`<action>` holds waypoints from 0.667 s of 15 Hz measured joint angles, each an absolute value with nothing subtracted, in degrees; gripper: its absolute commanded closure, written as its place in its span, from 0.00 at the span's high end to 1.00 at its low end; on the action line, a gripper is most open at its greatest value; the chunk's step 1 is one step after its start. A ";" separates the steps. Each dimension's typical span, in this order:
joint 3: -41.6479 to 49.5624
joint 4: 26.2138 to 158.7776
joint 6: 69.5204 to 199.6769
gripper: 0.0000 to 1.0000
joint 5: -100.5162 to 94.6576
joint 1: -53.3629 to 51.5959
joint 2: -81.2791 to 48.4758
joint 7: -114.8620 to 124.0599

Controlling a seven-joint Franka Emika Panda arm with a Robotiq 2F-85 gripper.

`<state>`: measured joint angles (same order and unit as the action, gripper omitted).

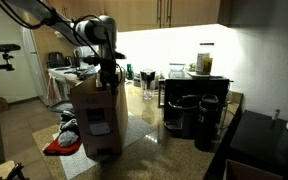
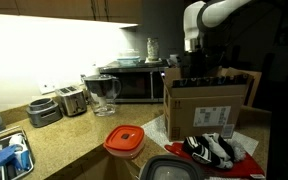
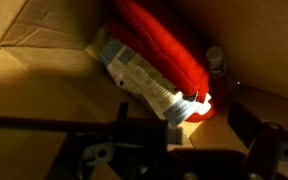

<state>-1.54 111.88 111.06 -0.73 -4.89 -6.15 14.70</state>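
My gripper (image 3: 184, 135) hangs inside the top of an open cardboard box (image 3: 44, 60), and its dark fingers stand apart with nothing between them. Just beyond the fingertips lie a red rounded object (image 3: 159, 40) and a white packet with blue print (image 3: 144, 80) leaning against it. A small capped bottle (image 3: 215, 58) shows behind the red object. In both exterior views the arm reaches down so that the gripper (image 1: 106, 75) (image 2: 191, 58) is at the rim of the box (image 1: 96, 118) (image 2: 206, 108), which stands on the counter.
A red cloth with a black-and-white item (image 2: 219, 150) lies by the box. An orange-lidded container (image 2: 125, 140), pitcher (image 2: 104, 92), toaster (image 2: 72, 100) and microwave (image 2: 134, 82) stand on the counter. A coffee machine (image 1: 189, 112) and a glass (image 1: 147, 85) stand nearby.
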 measured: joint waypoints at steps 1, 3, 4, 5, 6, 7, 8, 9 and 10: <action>-1.57 111.66 111.06 1.00 -0.73 -4.89 -6.96 13.85; -1.74 111.27 111.06 1.00 -0.73 -4.90 -8.41 12.82; -1.86 111.11 111.06 1.00 -0.73 -4.90 -8.99 12.58; -1.99 111.03 111.06 1.00 -0.73 -4.91 -9.49 12.52; -2.13 111.01 111.06 1.00 -0.73 -4.93 -9.87 12.51; -2.27 111.01 111.06 1.00 -0.73 -4.96 -10.17 12.51; -2.38 111.01 111.06 1.00 -0.73 -5.01 -10.45 12.51; -2.46 111.01 111.06 1.00 -0.73 -5.08 -10.68 12.51; -2.53 111.01 111.06 1.00 -0.73 -5.18 -10.87 12.51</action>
<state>-2.53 111.01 111.06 -0.73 -5.18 -10.87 12.51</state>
